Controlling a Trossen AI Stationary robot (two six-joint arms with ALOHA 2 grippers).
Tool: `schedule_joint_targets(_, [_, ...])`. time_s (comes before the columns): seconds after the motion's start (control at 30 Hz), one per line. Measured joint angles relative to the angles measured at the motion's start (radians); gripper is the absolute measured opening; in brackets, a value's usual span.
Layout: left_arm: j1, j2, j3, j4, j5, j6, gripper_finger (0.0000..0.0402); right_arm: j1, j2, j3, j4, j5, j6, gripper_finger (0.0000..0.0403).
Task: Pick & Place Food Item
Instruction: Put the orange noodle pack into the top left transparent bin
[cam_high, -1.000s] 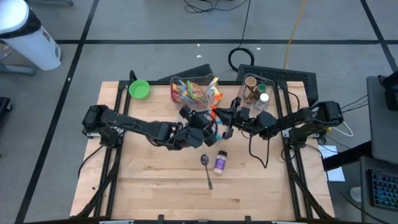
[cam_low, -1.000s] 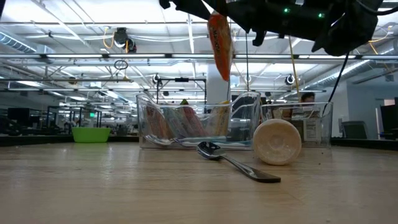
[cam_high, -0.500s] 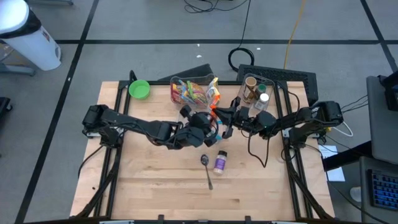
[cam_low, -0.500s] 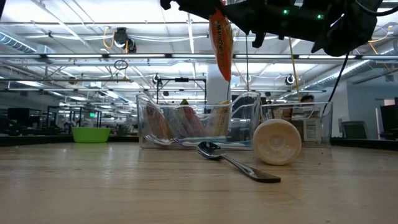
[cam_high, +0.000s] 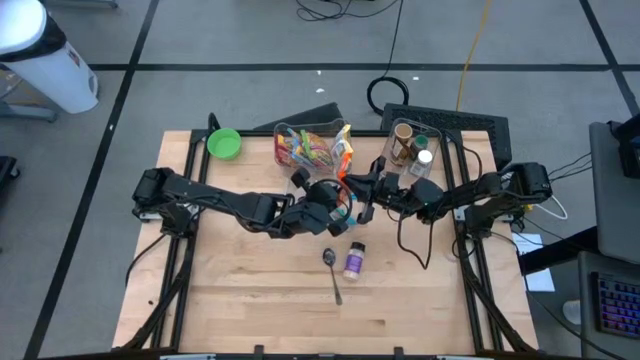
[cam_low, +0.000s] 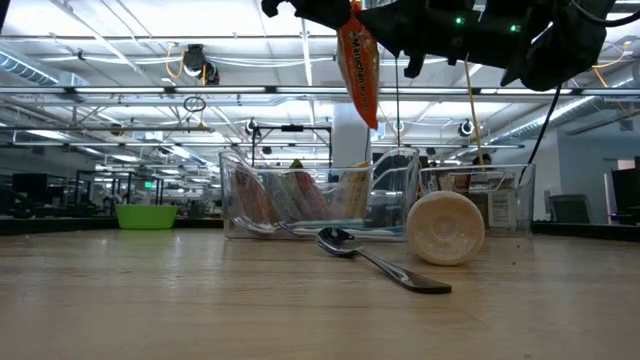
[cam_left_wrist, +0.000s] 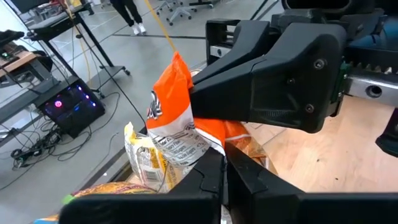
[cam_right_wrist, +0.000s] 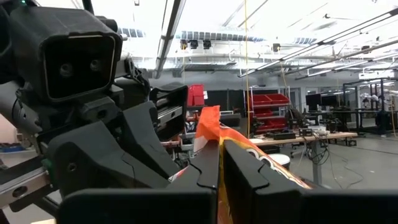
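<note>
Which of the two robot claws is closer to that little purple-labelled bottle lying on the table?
Left. The left gripper hangs above the table just behind the bottle, shut on the orange snack packet. The right gripper pinches the same packet, a touch farther off.

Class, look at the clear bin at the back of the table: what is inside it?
The clear bin holds colourful snack packets, red, yellow and green, seen through its walls in the low view. Packets lying underneath are covered, so their number cannot be told.
</note>
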Motion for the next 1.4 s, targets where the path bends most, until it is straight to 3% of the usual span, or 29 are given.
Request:
schedule_joint_targets(0.27, [-0.001,-0.002,0.000,-0.001,0.002,0.020,0.0003,0.000,0.000,0.000,-0.013,-0.005,0.008,0.0025])
schedule_joint_targets(0.57, [-0.005,-0.029,-0.002,-0.046,0.005,0.012,0.0002,0.002,-0.061,-0.021,-0.061,-0.111,-0.022,0.0136])
schedule_joint_targets(0.83, [0.001,-0.063,-0.001,-0.048,0.001,0.021,0.0001,0.002,-0.218,-0.111,-0.131,-0.110,-0.055,0.0212])
schedule_joint_targets(1.2, [0.134,-0.115,0.000,-0.073,0.024,-0.006,0.0001,0.016,-0.465,-0.301,-0.237,-0.111,0.001,0.0228])
schedule_joint_targets(1.4, [0.315,-0.117,0.000,-0.066,0.188,-0.087,0.0000,0.085,-0.501,-0.365,-0.239,-0.109,0.011,0.0225])
